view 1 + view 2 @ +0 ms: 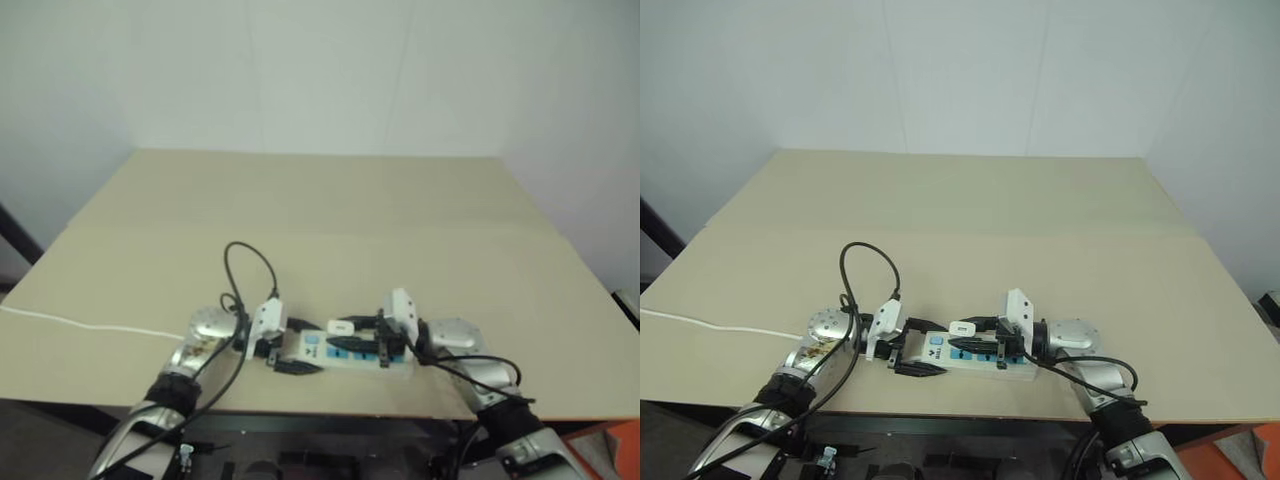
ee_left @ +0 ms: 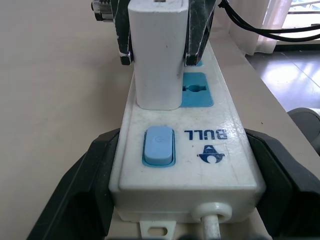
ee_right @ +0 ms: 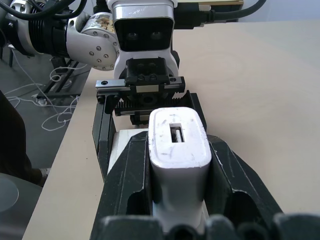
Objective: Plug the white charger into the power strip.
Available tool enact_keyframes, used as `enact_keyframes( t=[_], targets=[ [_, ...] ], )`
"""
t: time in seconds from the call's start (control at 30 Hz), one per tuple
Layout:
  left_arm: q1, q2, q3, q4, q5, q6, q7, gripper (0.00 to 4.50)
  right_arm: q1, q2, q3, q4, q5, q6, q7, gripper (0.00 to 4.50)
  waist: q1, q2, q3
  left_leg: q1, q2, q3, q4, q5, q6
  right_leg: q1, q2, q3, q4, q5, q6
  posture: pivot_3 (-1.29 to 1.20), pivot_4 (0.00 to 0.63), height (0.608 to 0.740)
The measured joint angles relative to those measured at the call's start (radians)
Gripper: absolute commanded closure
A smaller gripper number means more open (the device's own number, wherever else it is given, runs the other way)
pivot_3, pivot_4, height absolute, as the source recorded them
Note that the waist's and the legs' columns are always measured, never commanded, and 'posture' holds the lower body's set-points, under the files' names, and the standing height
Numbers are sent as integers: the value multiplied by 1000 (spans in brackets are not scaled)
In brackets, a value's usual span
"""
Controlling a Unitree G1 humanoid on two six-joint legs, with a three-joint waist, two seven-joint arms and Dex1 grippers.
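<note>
Left eye view has a thin white cord (image 1: 80, 323) running in from the table's left edge across the tan table (image 1: 330, 210) toward the left gripper (image 1: 290, 357), whose two black fingers are pinched on the switch end of the power strip (image 1: 345, 353). That long white bar lies flat near the table's front edge, midway between the two arms, with its blue socket panels facing up. A black cable (image 1: 248, 268) loops above the left wrist. In the left wrist view the black fingers (image 2: 80, 190) press against both long sides of the strip, just by the pale blue switch (image 2: 159, 146) and the printed "BULL" mark, with the cord leaving the end nearest the camera. Just beyond the switch the white charger (image 2: 159, 55) stands upright on the strip, its base touching the strip's face at the first socket panel; a blue panel (image 2: 196, 90) shows beside it. Whether its prongs are fully seated cannot be told. Farther right, the right gripper (image 1: 352, 330) reaches in from the opposite end, level over the strip, its fingers clamped on the charger's two sides. In the right wrist view the white block sits between the black fingers (image 3: 127, 185), a narrow slot showing on its top face.
</note>
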Motion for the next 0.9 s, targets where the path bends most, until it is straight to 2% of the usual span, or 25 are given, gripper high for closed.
enact_keyframes(
  t=[0.3,0.33,0.5,0.57,0.63,0.9],
  targets=[
    [17,22,7,-22,-2,19,10,1216,-15,-23,-6,21,-27,46,5,146,-11,-9,-6,2,2,0,-1,0,0,1,2,0,0,0,-2,0,150,740],
    [19,23,7,-25,-2,20,11,1216,-15,-23,-8,19,-30,49,6,25,-12,-9,-6,2,2,0,-1,0,0,1,2,0,0,0,-2,0,150,740],
    [24,24,7,-35,-2,24,15,1216,-16,-29,-18,4,-38,69,12,25,-11,-9,-7,2,2,0,-2,0,0,0,2,0,0,0,-2,0,150,740],
    [25,24,7,-41,-1,31,16,502,-14,-38,-26,-8,-38,75,14,0,-10,-9,-7,1,2,0,-2,0,0,0,2,0,-1,0,-2,0,150,740],
    [29,31,18,-39,-2,61,26,35,-6,-51,-36,-19,-38,81,14,0,-9,-9,-7,1,2,0,-2,0,0,-1,2,0,-1,0,-2,0,150,740],
    [50,55,61,-107,-42,153,10,35,4,-58,-54,-29,-41,87,20,0,-6,-9,-5,-1,2,0,-2,0,0,-2,1,0,-2,0,-2,0,150,740]
  ],
)
